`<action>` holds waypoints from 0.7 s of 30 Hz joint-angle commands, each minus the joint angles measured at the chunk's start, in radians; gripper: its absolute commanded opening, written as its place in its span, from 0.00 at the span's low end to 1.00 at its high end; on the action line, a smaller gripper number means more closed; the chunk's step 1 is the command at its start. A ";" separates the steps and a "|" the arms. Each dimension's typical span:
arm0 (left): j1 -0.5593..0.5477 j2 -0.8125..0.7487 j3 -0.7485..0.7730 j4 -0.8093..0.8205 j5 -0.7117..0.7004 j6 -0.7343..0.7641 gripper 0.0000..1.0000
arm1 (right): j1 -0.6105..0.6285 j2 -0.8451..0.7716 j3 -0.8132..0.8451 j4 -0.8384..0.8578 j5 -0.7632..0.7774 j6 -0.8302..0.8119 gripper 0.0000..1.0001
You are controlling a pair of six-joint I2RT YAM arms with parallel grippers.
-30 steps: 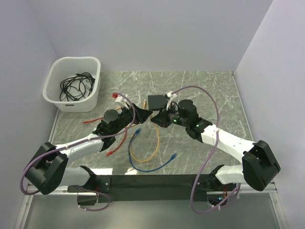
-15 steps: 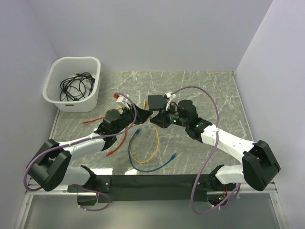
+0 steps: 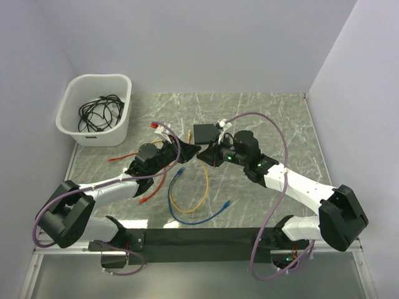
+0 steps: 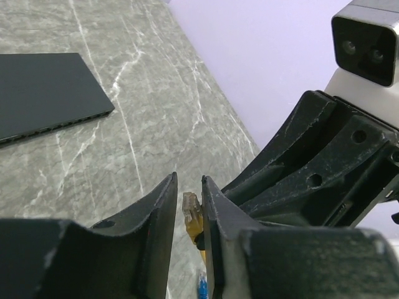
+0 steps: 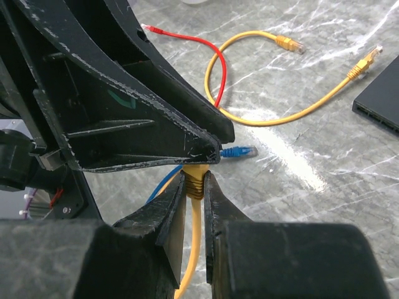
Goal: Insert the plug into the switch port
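**Top view.** A grey marble tabletop [image 3: 274, 118] sits between pale walls. Two white-and-black arms reach in from the bottom edge, and their tips meet just left of the frame's centre. The left end effector [image 3: 191, 150] enters from the lower left and the right end effector [image 3: 204, 156] from the lower right. The switch [image 3: 204, 132], a flat black box, lies on the tabletop just above that meeting point. A white basket [image 3: 93, 136] holding black cords [image 3: 96, 112] stands in the upper left. Below the meeting point a yellow cable [image 3: 206, 184] forms a loop. A blue cable [image 3: 206, 219] lies beneath it and a red cable [image 3: 151, 193] to its left.

**Left wrist view.** The left end effector's two dark fingers rise from the bottom edge. They are closing on the plug [image 4: 191, 208], whose clear amber tip pokes up between them at lower centre. The switch lies flat at the upper left, well apart from the plug. The right end effector's black frame fills the right side, with its camera in the top right corner.

**Right wrist view.** The right end effector's fingers, at bottom centre, are clamped on the ribbed yellow boot of the plug. The yellow cable runs down between them. The left end effector's fingers slant in from the upper left and converge on the plug directly above. A blue connector [image 5: 239, 151] lies just to the right. A corner of the switch shows at the right edge, and a second yellow cable [image 5: 268, 121] curves across the tabletop beside it.
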 commanded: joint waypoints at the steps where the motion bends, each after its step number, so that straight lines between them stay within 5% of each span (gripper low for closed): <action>1: -0.008 0.006 0.009 0.044 0.038 0.015 0.28 | 0.005 -0.055 -0.009 0.067 0.019 0.007 0.00; 7: -0.009 0.024 0.024 0.041 0.047 0.010 0.01 | 0.007 -0.052 -0.004 0.066 0.021 0.013 0.00; 10: -0.009 0.027 0.063 -0.056 0.012 -0.005 0.00 | 0.008 -0.052 0.002 0.048 0.044 0.005 0.05; 14: -0.009 0.021 0.115 -0.185 -0.035 -0.015 0.00 | 0.034 -0.066 0.043 -0.082 0.203 -0.016 0.39; 21: -0.009 0.009 0.184 -0.340 -0.071 -0.031 0.00 | 0.077 -0.101 0.137 -0.265 0.421 -0.042 0.50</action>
